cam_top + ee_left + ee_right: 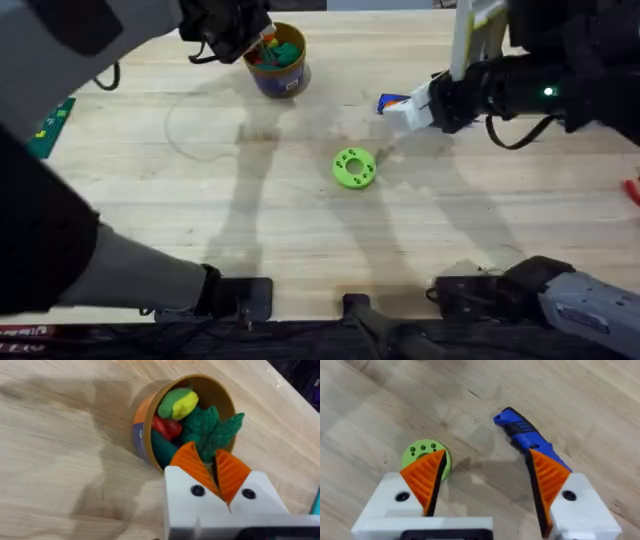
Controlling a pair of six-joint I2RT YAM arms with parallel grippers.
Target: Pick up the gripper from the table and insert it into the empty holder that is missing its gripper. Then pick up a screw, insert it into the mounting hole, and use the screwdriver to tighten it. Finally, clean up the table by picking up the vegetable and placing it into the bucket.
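The left arm reaches to the upper left of the overhead frame, its end effector (216, 472) over the bucket (277, 62), pads nearly together on the green stalk of the vegetable (212, 430). Red, yellow and green toy foods lie in the bucket. The right arm stretches across the upper right, its end effector (487, 472) spread wide and empty above the desk (200, 200), the screwdriver (527, 440) beside 1 pad, the green disc (354, 167) at centre. No writing is readable.
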